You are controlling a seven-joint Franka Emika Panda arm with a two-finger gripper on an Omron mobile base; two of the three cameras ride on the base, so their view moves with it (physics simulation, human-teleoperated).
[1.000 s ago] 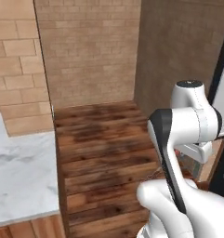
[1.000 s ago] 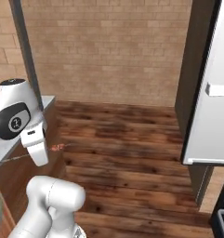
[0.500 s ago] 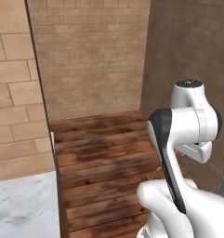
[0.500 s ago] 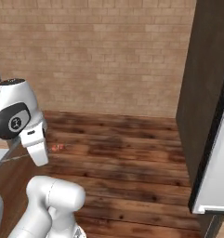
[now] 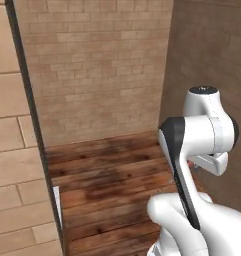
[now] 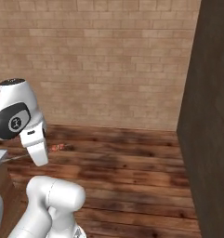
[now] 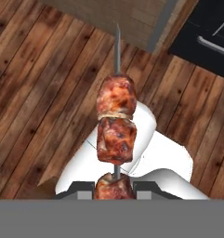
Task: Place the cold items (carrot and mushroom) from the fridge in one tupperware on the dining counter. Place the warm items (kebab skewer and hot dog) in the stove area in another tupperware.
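Observation:
The kebab skewer [image 7: 115, 125], a thin grey stick threaded with reddish-brown meat chunks, points up and away from the hand in the hand view. My gripper [image 7: 114, 188] is shut around its middle, the lowest chunk sitting between the dark fingertips [image 7: 81, 189]. In the right base view the skewer [image 6: 57, 147] shows as small reddish bits beside the white hand, held above the wooden floor. The arm is folded close to the base.
A brick wall [image 6: 108, 65] stands ahead over a wooden plank floor [image 5: 112, 175]. A tall dark panel [image 6: 211, 116] rises on the right, a tan tiled column [image 5: 17, 150] on the left. Below the hand lie a wooden cabinet base [image 7: 118, 18] and a black appliance front [image 7: 211, 32].
The whole picture has shifted: the base has turned, so the marbled counter and the pale fridge door have slid out of the views. The arm holds its pose with the skewer.

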